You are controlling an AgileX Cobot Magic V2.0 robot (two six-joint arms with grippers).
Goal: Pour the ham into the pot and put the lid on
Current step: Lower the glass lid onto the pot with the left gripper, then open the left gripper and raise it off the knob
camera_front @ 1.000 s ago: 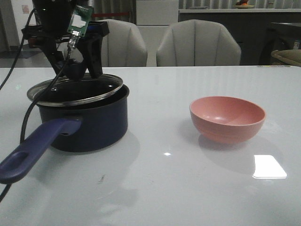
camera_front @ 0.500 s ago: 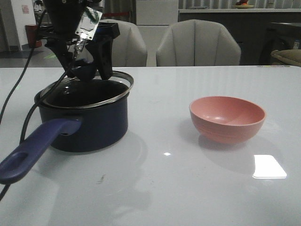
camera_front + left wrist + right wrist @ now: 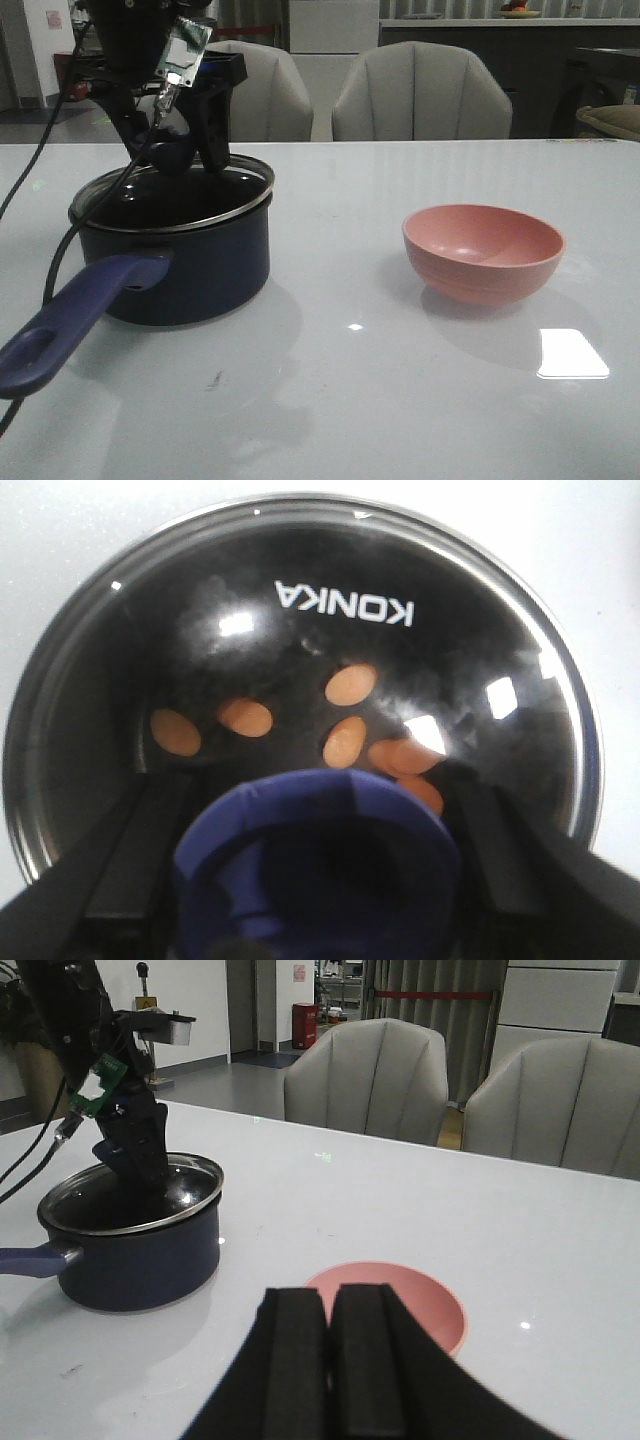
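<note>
The dark navy pot (image 3: 190, 270) stands at the left of the table, its long purple-blue handle (image 3: 70, 320) pointing to the front left. The glass lid (image 3: 235, 190) lies flat on the pot's rim. My left gripper (image 3: 178, 150) is shut on the lid's purple-blue knob (image 3: 315, 820) from above. Through the lid glass (image 3: 340, 600) several pale orange ham bits (image 3: 345, 742) lie on the pot's bottom. My right gripper (image 3: 330, 1305) is shut and empty, held above the table near the pink bowl (image 3: 430, 1305); it is out of the front view. The pot also shows in the right wrist view (image 3: 140, 1260).
The pink bowl (image 3: 484, 250) stands at the right of the table and looks empty. Two grey chairs (image 3: 420, 95) stand behind the far table edge. A black cable (image 3: 60, 250) hangs from the left arm beside the pot.
The lid was tilted and raised on the pot's left side; my left gripper has shifted it right and lowered it, and it now lies level on the rim.
</note>
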